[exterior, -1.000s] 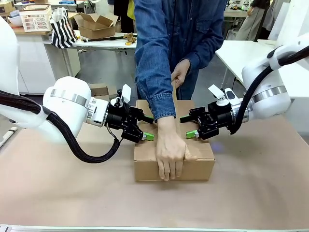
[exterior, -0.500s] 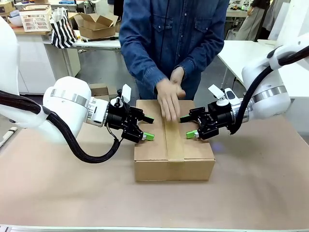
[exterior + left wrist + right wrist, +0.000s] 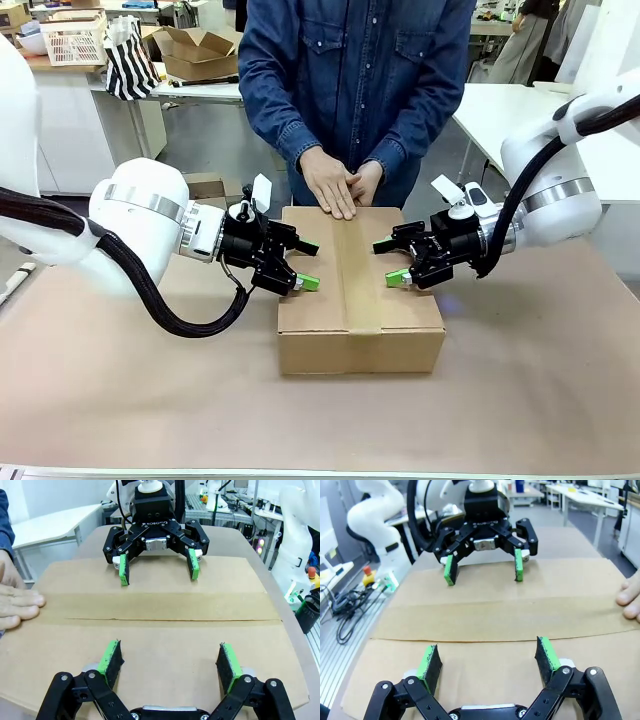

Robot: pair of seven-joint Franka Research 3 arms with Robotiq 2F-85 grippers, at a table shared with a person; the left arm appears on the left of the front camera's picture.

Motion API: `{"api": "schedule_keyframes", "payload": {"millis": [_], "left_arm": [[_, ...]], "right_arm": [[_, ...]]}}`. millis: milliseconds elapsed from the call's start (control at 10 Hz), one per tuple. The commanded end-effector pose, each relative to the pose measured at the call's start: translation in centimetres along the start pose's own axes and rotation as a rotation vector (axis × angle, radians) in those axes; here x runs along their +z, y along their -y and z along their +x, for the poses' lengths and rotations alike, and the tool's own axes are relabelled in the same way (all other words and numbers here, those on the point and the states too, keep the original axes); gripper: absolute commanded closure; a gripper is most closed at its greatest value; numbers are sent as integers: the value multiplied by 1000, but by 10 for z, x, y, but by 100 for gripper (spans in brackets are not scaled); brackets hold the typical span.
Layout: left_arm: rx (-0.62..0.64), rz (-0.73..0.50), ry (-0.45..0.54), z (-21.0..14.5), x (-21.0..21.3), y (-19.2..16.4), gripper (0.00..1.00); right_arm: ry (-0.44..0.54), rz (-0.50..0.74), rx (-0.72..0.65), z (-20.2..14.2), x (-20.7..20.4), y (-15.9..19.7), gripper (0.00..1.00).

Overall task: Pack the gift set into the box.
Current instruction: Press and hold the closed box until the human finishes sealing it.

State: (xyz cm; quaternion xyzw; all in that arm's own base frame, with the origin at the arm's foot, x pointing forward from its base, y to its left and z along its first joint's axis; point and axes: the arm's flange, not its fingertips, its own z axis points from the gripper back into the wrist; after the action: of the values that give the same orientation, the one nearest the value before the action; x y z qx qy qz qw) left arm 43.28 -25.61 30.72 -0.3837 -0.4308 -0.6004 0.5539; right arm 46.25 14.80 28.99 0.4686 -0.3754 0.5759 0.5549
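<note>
The box [image 3: 360,300] sits shut on the table with a pale tape strip along its top seam. The gift set is hidden from view. My left gripper [image 3: 306,265] hovers open over the box's left edge, and my right gripper [image 3: 389,262] hovers open over its right edge; they face each other. In the left wrist view my left gripper [image 3: 170,659] spreads above the box top [image 3: 160,630], with the right gripper [image 3: 157,567] opposite. The right wrist view shows my right gripper [image 3: 490,661] over the box [image 3: 495,625]. A person's hands [image 3: 336,184] rest on the box's far edge.
A person in a denim shirt [image 3: 355,80] stands at the far side of the table [image 3: 150,400]. Behind, a bench carries an open cardboard box [image 3: 200,50], a white lattice basket [image 3: 72,40] and a striped bag [image 3: 130,62].
The person's hand slid off the front of the box along the tape and drew back; both hands now rest at the far edge. Neither gripper has moved.
</note>
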Motion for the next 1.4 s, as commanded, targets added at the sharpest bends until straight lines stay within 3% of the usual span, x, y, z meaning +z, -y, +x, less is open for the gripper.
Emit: {"api": "schedule_keyframes", "payload": {"millis": [0, 1300], "left_arm": [[0, -3, 2, -3, 0, 1, 0], [0, -3, 2, -3, 0, 1, 0]], "right_arm": [[-16, -16, 0, 0, -2, -2, 0], [-16, -16, 0, 0, -2, -2, 0]]}}
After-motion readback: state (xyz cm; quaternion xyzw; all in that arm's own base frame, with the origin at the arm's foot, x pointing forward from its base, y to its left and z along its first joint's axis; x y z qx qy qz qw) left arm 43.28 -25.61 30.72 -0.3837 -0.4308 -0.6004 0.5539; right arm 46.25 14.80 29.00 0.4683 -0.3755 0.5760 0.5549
